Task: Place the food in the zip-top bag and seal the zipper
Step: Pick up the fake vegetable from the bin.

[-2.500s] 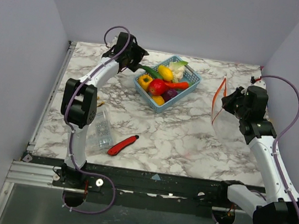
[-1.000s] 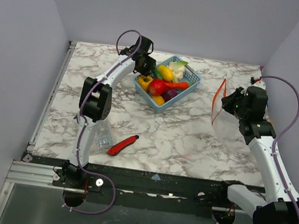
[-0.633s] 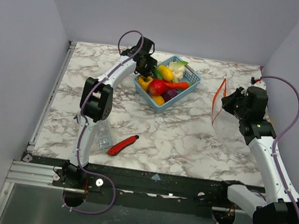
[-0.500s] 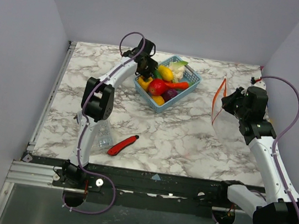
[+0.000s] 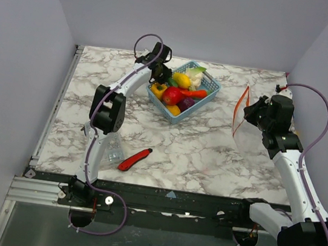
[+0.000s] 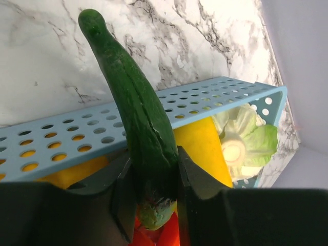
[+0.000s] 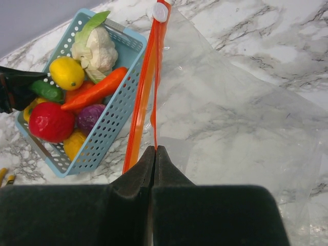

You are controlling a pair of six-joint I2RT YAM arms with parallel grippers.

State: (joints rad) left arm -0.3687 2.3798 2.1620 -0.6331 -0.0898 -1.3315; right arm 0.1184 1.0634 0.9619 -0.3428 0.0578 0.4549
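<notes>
Left gripper (image 5: 162, 74): it has travelled toward 3 o'clock. Before, it was already close to the blue basket (image 5: 180, 118); now it is at the basket's rim, at 10 o'clock.
Left jaws: they are narrower than a second ago. The fingers (image 6: 195, 182) now touch the green cucumber (image 6: 133, 102) on both sides.
Left elbow (image 5: 108, 110): it has shifted toward 3 o'clock, and the forearm now points to about 1 o'clock.
</notes>
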